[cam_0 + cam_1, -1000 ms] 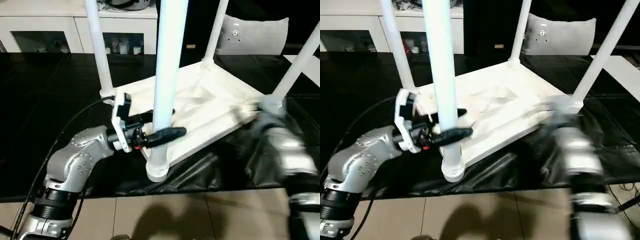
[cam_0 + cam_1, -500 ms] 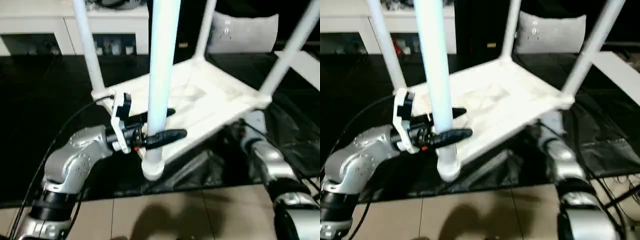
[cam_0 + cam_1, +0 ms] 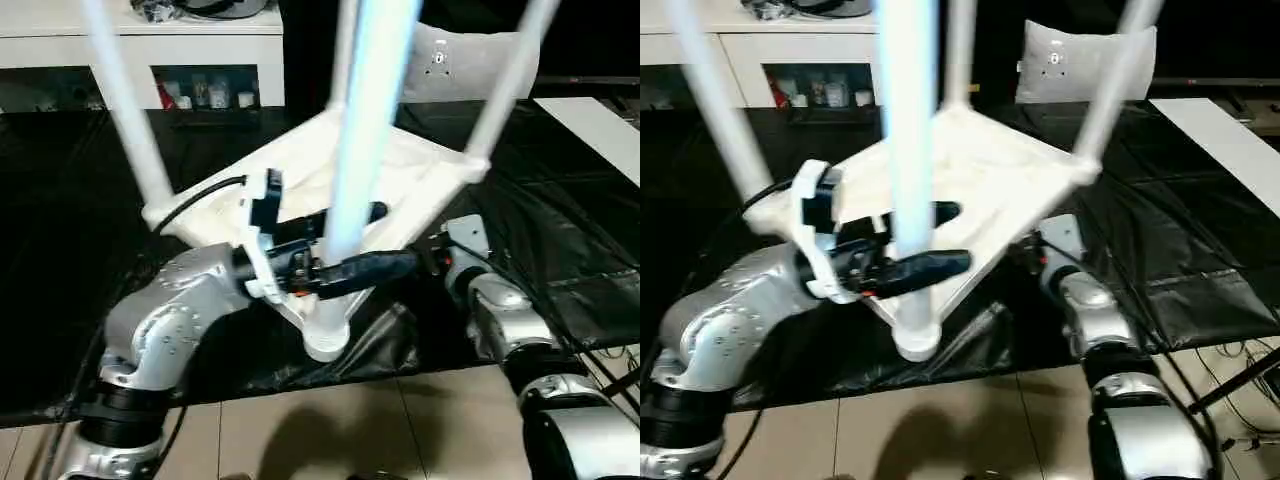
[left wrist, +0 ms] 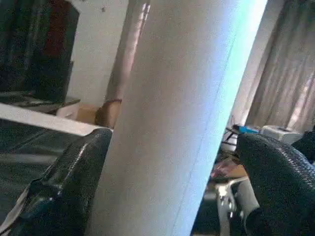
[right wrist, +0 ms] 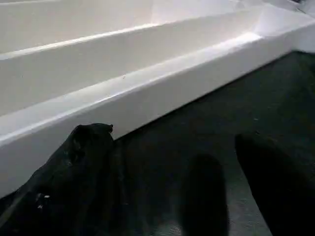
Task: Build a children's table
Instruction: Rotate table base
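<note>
The children's table lies upside down on a black sheet, its four legs pointing up. The left hand straddles the near leg, fingers spread either side, not clamped. The right hand hangs spread and empty by the top's right edge. It looks assembled; turning it further round on the sheet, still upside down, likely comes next.

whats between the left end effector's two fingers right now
The nearest leg of the upturned children's table stands between the left end effector fingers, in the eye views and left wrist view.
</note>
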Controlling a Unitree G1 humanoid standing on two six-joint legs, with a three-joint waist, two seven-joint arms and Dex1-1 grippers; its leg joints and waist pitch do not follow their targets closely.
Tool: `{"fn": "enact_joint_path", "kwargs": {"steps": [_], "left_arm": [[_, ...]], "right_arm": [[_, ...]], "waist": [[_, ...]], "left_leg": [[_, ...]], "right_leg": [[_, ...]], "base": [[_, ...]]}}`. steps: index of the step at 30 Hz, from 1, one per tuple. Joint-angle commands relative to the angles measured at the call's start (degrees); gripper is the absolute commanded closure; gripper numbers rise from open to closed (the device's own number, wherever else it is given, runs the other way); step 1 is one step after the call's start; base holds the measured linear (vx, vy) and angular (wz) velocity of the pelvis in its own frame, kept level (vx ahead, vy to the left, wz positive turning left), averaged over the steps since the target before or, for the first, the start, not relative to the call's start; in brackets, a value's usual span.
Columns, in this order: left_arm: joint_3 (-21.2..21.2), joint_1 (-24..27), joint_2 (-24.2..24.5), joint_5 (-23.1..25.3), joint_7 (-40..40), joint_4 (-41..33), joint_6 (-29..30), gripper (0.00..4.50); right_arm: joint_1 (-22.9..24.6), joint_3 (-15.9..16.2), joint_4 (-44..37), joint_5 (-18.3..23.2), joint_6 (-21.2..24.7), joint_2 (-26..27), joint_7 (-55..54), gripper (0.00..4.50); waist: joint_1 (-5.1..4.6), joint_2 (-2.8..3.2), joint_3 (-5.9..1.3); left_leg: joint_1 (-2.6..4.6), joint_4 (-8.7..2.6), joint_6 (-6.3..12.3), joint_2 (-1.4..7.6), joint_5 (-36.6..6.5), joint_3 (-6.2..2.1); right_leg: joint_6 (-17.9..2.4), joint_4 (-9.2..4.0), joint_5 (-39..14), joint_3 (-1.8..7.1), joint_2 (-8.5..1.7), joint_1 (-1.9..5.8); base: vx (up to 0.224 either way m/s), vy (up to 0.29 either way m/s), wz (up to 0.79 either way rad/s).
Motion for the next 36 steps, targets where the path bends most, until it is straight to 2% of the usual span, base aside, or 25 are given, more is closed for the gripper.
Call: {"fn": "enact_joint_path", "kwargs": {"steps": [1,4,5,9,10,12,16,24,29,30,36], "left_arm": [[-2.43,-1.64,-1.12,-0.54,-0.03,-1.78,0.26,0.04],[-3.33,-2.2,-1.84,0.95,0.43,-1.84,-0.47,0.04],[-3.4,-2.33,-2.1,1.07,0.68,-1.86,-0.55,0.04],[-3.15,-3.45,-4.55,1.11,3.07,-1.34,-1.15,0.04],[-3.68,-3.64,-4.8,2.42,3.18,-0.98,-2.15,0.04],[-4.58,-4.09,-5.49,4.29,3.7,-0.33,-3.59,0.04],[-4.62,-4.55,-6.78,4.18,4.23,-0.14,-3.74,0.04],[-5.68,-4.73,-9.11,5.74,5.37,0.5,-4.93,0.04],[-5.99,-4.48,-10.11,5.63,5.7,0.18,-4.64,0.04],[-6.08,-4.45,-10.2,5.69,5.73,0.21,-4.6,0.04],[-6.09,-4.81,-10.25,7.79,6.4,2.14,-5.81,0.04]], "right_arm": [[-1.93,1.52,-0.2,-0.6,-1.12,1.41,1.73,0.0],[-1.42,1.77,-0.72,-0.3,-1.52,1.96,3.21,0.0],[-1.25,1.9,-0.9,-0.25,-1.58,2.09,3.58,0.0],[-0.14,2.46,-2.25,1.37,-1.59,3.97,8.13,0.0],[-0.1,2.62,-2.36,1.43,-1.62,4.59,9.02,0.0],[-0.07,3.16,-2.52,1.29,-1.92,5.77,10.66,0.0],[-0.67,3.04,-2.01,1.29,-2.01,6.45,11.44,0.0],[-1.22,1.99,-1.36,1.61,-2.49,7.13,12.81,0.0],[-0.43,2.46,-2.18,1.92,-2.88,7.85,15.41,0.0],[-0.46,2.46,-2.16,1.93,-2.85,7.92,15.48,0.0],[-0.66,2.01,-1.9,1.91,-2.77,8.1,15.79,0.0]], "waist": [[0.58,-0.43,-3.87],[0.55,-0.42,-3.84],[0.53,0.08,-3.95],[0.63,-0.13,-4.13],[0.54,-0.4,-4.12],[0.44,-0.41,-3.94],[0.37,-0.25,-3.89],[0.67,-0.2,-4.04],[0.67,-0.14,-4.0],[0.71,0.08,-3.99],[0.78,0.03,-3.96]], "left_leg": [[-0.49,-3.92,3.41,4.3,-2.25,-2.15],[-0.48,-3.92,3.67,4.35,-2.44,-2.16],[-0.49,-3.82,3.57,4.39,-2.25,-2.17],[-0.88,-3.65,4.24,4.37,-1.53,-2.21],[-1.04,-3.64,4.7,4.36,-1.14,-2.29],[-1.01,-3.56,4.99,4.24,-2.06,-2.19],[-0.83,-3.62,4.31,4.31,-3.02,-2.23],[-0.88,-3.6,4.63,4.45,-1.93,-2.26],[-0.81,-3.61,4.85,4.52,-2.35,-2.28],[-0.8,-3.61,4.79,4.52,-2.41,-2.31],[-0.76,-3.65,4.57,4.55,-2.93,-2.31]], "right_leg": [[-7.21,-3.76,-14.21,5.34,-6.87,3.64],[-7.27,-3.75,-13.93,5.33,-6.9,3.58],[-7.5,-3.74,-13.03,5.31,-6.86,3.58],[-8.14,-3.51,-11.26,5.34,-6.95,3.85],[-7.93,-3.49,-11.09,5.28,-6.85,3.76],[-7.32,-3.88,-13.16,5.26,-6.94,3.67],[-6.54,-4.18,-15.98,5.14,-6.86,3.52],[-7.72,-3.73,-12.62,5.27,-6.95,3.54],[-7.8,-3.87,-13.35,5.2,-6.95,3.51],[-7.84,-3.89,-13.39,5.2,-6.95,3.51],[-7.76,-4.02,-13.67,5.22,-6.99,3.55]], "base": [[0.0,0.0,0.0],[0.0,0.0,0.0],[0.0,0.0,0.0],[0.0,0.0,0.0],[0.0,0.0,0.0],[0.0,0.0,0.0],[0.0,0.0,0.0],[0.0,0.0,0.0],[0.0,0.0,0.0],[0.0,0.0,0.0],[0.0,0.0,0.0]]}}
